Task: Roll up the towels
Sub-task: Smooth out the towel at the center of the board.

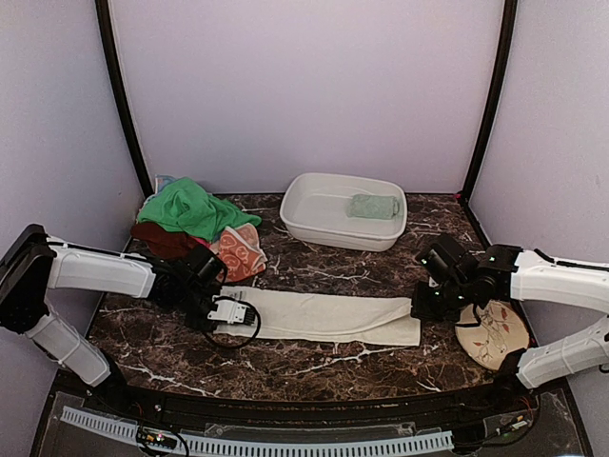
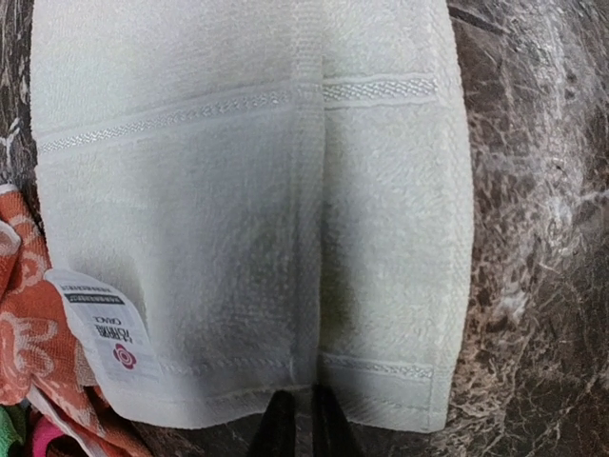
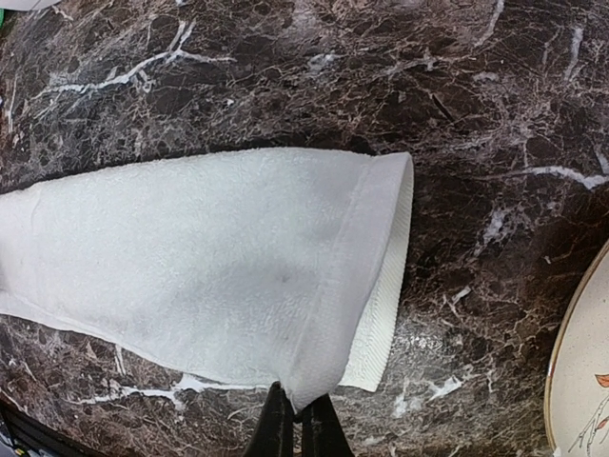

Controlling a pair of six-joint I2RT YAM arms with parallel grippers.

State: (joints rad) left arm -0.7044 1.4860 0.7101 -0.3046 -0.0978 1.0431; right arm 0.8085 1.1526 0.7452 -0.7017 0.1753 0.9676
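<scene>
The cream-white towel [image 3: 209, 257] lies folded flat across the dark marbled worktop [image 3: 476, 95], hemmed end toward the right. The pincer [image 3: 295, 424] pinches its near corner. A plate [image 3: 580, 381] edges in at lower right.

You had a long cream-white terry towel [image 1: 324, 314] under the cameras. It was soft looped cloth, matt and fuzzy, with flatter woven bands and a stitched hem. Its small white sewn-in label [image 2: 100, 328] looked smooth and printed. The dark brown marble-patterned tabletop [image 1: 314, 367] was hard, polished and glossy, catching pale glare. Your white rectangular plastic basin [image 1: 333, 233] looked smooth with a mild sheen. The small pale sage-green towel [image 1: 373, 206], the bright green towel [image 1: 181, 208] and the orange swirl-patterned towel [image 1: 240, 249] were all soft matt cloth, the orange one showing a nubbly pile. The round cream plate with a floral drawing [image 1: 495, 338] looked smooth and glazed.
</scene>
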